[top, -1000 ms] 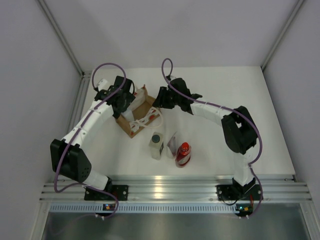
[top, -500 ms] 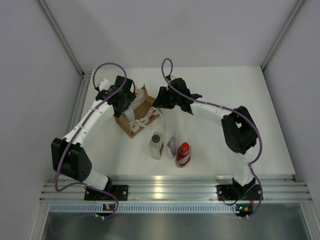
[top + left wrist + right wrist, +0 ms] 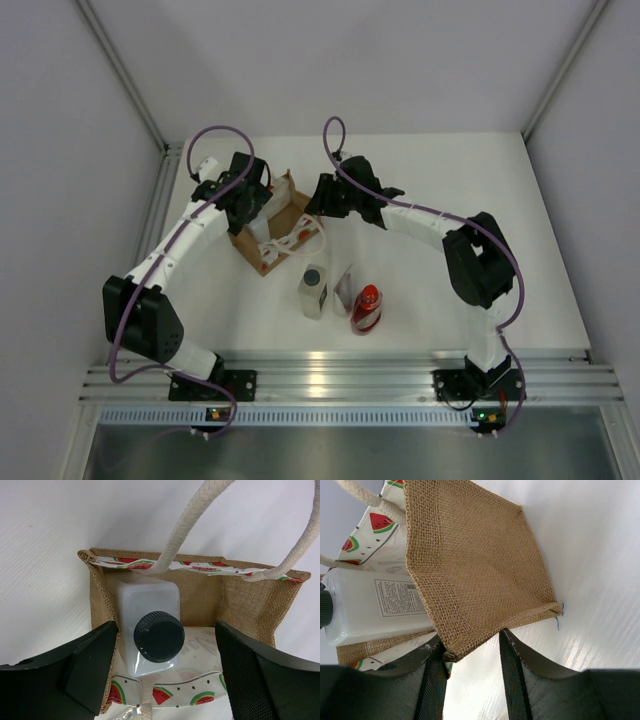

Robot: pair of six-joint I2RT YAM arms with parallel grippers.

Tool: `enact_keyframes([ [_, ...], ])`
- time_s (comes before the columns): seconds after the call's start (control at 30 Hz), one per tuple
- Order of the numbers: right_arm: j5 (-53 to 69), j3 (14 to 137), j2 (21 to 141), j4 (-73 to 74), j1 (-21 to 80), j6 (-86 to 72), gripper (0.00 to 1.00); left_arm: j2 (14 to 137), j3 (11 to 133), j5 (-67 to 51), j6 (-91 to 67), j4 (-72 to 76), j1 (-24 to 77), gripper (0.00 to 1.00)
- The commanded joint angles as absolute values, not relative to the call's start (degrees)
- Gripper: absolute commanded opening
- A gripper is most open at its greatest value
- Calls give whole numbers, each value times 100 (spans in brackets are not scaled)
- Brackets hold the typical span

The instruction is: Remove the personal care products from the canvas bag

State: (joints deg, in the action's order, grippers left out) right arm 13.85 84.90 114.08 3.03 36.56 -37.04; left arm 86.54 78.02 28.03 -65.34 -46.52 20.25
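The canvas bag [image 3: 283,225] stands open at the back left of the table, with tan burlap ends and white watermelon-print sides. One white bottle with a dark round cap [image 3: 152,632] stands inside it and also shows in the right wrist view [image 3: 375,605]. My left gripper [image 3: 167,680] is open just above the bag's mouth, its fingers either side of that bottle's cap and not touching it. My right gripper [image 3: 470,665] is open and straddles the bag's burlap end wall [image 3: 470,565]. A second white bottle [image 3: 313,290], the white flat tube [image 3: 345,288] and the red bottle [image 3: 366,308] stand on the table in front.
One of the bag's white rope handles [image 3: 185,525] arches over its near side. Grey enclosure walls border the table left, right and behind. An aluminium rail [image 3: 340,375] runs along the near edge by the arm bases.
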Motion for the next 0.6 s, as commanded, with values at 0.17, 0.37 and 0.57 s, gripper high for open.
enact_keyframes([
  [0.17, 1441, 8745, 11470, 369, 3577, -3603, 41, 8341, 7752, 3137, -6205, -4562, 2013, 84],
  [0.37, 1477, 8763, 11479, 360, 3586, -3630, 41, 8384, 7866, 3261, -6012, -4553, 2013, 84],
  [0.57, 1468, 8736, 11452, 378, 3595, -3586, 41, 8516, 7980, 3358, -5906, -4500, 1978, 84],
])
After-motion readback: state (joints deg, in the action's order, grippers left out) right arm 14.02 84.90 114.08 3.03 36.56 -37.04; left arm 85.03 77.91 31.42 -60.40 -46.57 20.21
